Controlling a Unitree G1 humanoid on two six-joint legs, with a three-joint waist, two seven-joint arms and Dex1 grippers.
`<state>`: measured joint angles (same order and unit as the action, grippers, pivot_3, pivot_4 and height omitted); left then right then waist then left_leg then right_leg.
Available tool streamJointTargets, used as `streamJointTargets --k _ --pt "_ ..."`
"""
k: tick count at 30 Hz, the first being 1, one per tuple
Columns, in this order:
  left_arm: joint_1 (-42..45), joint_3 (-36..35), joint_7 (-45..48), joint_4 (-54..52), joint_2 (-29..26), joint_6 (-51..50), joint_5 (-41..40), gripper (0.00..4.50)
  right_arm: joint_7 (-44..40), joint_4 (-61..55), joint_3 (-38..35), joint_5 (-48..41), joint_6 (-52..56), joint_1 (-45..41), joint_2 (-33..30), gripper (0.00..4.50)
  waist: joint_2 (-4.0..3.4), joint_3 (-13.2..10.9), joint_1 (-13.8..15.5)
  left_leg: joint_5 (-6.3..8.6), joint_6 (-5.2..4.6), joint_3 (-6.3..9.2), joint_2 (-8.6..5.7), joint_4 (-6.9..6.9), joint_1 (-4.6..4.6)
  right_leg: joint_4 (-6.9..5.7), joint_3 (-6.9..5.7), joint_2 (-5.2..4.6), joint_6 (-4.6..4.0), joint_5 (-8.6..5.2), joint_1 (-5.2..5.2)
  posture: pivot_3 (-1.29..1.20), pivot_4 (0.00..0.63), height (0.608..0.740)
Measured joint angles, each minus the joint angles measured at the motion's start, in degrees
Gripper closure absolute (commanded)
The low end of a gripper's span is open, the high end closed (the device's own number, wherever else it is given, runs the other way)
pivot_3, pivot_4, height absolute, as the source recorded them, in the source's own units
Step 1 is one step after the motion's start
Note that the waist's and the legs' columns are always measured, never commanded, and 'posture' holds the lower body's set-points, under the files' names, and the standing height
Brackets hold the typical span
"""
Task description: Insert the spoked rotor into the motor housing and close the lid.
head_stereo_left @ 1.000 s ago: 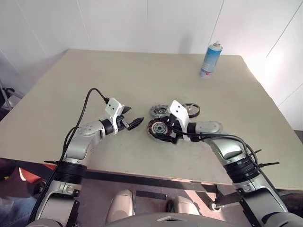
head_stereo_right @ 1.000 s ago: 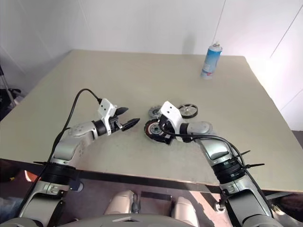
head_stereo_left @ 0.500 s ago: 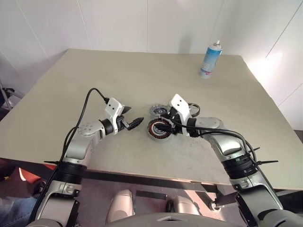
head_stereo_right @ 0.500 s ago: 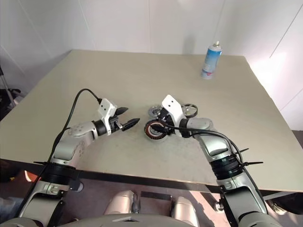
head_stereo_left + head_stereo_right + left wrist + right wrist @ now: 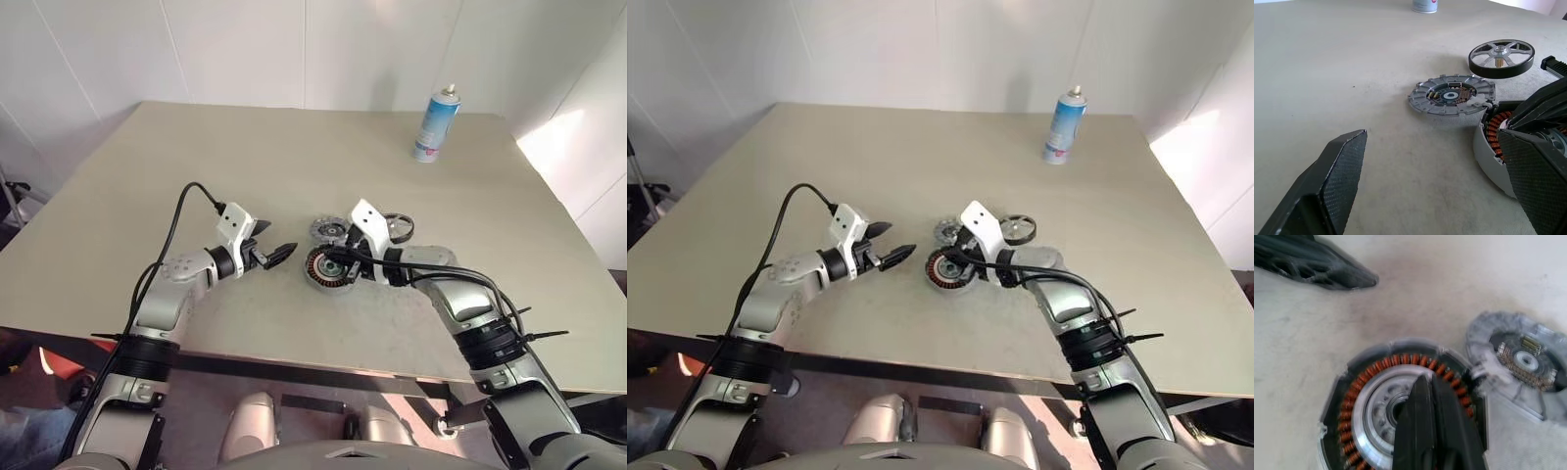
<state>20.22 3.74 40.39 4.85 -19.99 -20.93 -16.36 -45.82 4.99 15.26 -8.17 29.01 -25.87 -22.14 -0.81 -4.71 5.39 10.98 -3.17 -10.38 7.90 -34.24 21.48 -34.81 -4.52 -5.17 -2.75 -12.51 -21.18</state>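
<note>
Right gripper [image 5: 1426, 396] closed, tips over the motor housing [image 5: 326, 266], gripping nothing.
Left gripper [image 5: 274, 242] wide open, empty, beside it.

I see 1 spray can [image 5: 435, 123], blue and white with a pale cap, standing upright near the far right corner of my bench [image 5: 196, 166]. The bench is a plain beige top against white wall panels [image 5: 245, 49].
</note>
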Motion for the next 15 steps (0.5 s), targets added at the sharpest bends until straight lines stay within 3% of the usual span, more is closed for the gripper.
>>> streamJointTargets --k 15 --pt "0.01 0.0 -0.19 0.26 0.06 0.47 0.01 0.0 -0.26 -2.79 -1.84 -1.03 1.53 -0.33 -1.03 4.48 0.03 0.01 0.01 0.0 0.01 0.0 0.01 0.03 0.01 0.0 0.0 0.01 0.0 0.0 -0.04 0.0 0.0 0.74"
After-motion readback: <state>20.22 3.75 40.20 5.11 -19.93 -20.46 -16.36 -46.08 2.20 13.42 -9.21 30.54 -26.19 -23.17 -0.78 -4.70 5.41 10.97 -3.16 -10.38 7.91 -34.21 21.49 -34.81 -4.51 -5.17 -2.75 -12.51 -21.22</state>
